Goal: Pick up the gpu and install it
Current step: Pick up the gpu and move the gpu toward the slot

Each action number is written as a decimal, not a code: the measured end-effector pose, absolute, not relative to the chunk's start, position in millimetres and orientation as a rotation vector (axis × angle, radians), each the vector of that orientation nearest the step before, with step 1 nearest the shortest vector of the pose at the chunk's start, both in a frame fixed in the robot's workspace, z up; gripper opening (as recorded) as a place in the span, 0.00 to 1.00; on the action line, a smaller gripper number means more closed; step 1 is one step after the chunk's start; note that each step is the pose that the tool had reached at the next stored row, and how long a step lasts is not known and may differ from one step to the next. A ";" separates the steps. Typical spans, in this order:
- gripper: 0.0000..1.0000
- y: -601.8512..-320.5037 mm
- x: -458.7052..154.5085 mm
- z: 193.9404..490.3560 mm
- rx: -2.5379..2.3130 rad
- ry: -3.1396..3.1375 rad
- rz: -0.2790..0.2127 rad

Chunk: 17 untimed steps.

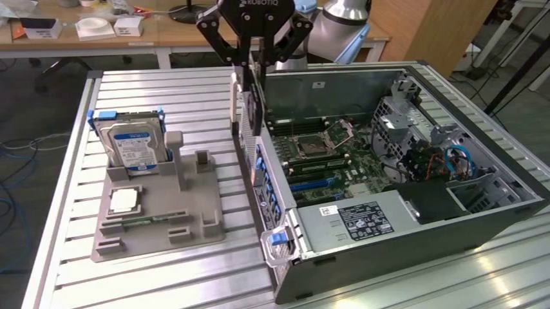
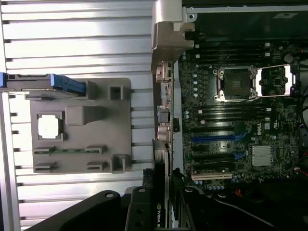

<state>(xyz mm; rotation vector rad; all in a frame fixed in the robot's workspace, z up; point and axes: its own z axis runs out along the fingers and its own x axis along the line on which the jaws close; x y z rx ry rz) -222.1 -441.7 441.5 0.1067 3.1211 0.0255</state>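
While gripper [image 1: 252,62] clamps gpu [image 1: 247,114] at open case [image 1: 413,251] wall, motherboard [image 1: 337,158] inside, hard drive [image 1: 131,145] in holder [image 1: 205,222]

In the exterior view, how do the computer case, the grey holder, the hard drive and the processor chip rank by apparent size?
Largest to smallest:
1. computer case
2. grey holder
3. hard drive
4. processor chip, clearly the smallest
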 end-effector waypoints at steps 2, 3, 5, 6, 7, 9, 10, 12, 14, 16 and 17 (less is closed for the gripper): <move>0.26 -441.7 -221.5 441.5 0.107 3.121 0.026; 0.26 -441.7 -220.9 441.5 0.107 3.121 0.026; 0.26 -441.7 -218.8 441.6 0.107 3.121 0.025; 0.26 -441.7 -216.9 441.5 0.107 3.121 0.026; 0.26 -441.7 -214.3 441.6 0.107 3.121 0.025; 0.26 -441.7 -209.3 441.5 0.107 3.121 0.026; 0.26 -441.7 -206.9 441.5 0.107 3.121 0.026; 0.26 -441.7 -201.6 441.6 0.106 3.121 0.025; 0.26 -441.7 -196.8 441.6 0.106 3.121 0.025; 0.26 -441.7 -191.9 441.5 0.106 3.121 0.026; 0.26 -441.7 -189.6 441.5 0.106 3.121 0.026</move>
